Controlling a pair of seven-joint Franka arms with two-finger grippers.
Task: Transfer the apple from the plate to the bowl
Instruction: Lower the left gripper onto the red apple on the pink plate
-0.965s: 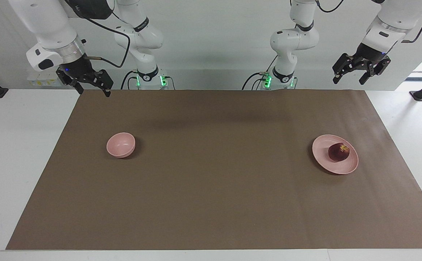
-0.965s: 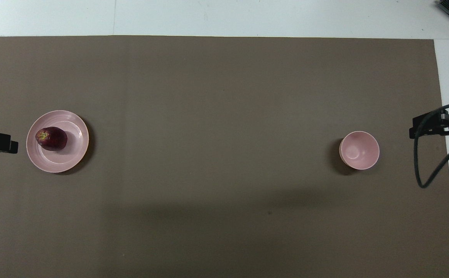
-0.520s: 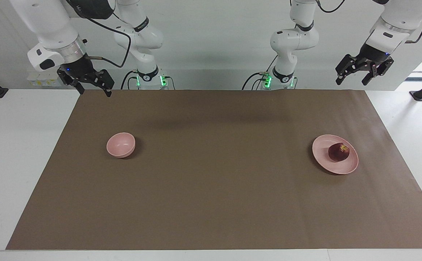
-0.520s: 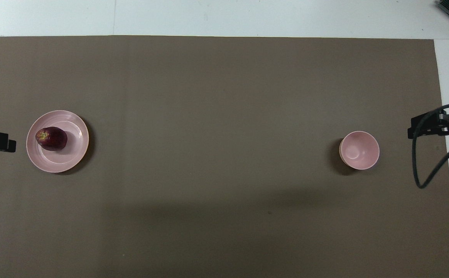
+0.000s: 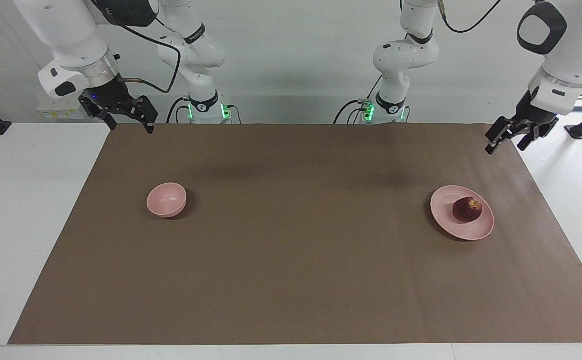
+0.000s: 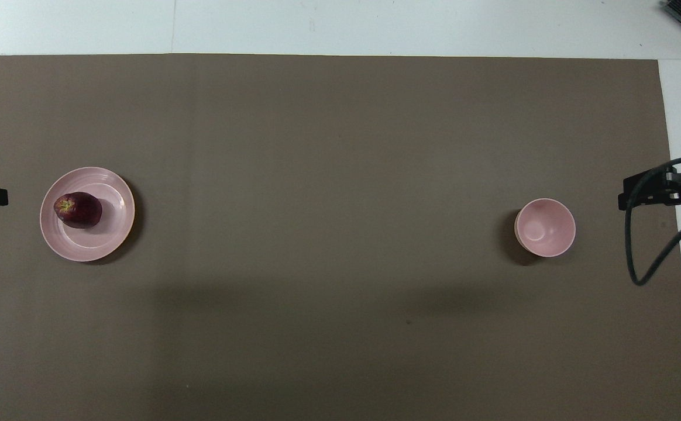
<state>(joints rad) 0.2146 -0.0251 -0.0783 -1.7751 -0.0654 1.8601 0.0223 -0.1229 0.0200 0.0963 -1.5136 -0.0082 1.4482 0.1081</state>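
The white worktop (image 5: 31,210) carries a large brown mat (image 5: 301,260) that covers most of it. On the mat, the pink plate (image 5: 446,220) lies toward the left arm's end and the pink bowl (image 5: 166,200) toward the right arm's end, well apart.

White jointed arms, black claws — black cables, green base lights.

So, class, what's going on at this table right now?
Nothing is being held yet. The apple lies on the plate toward the left arm's end of the table; the bowl sits empty toward the right arm's end. The left end effector hangs open above the brown mat's edge, short of the plate. The right end effector waits open over the mat's edge.
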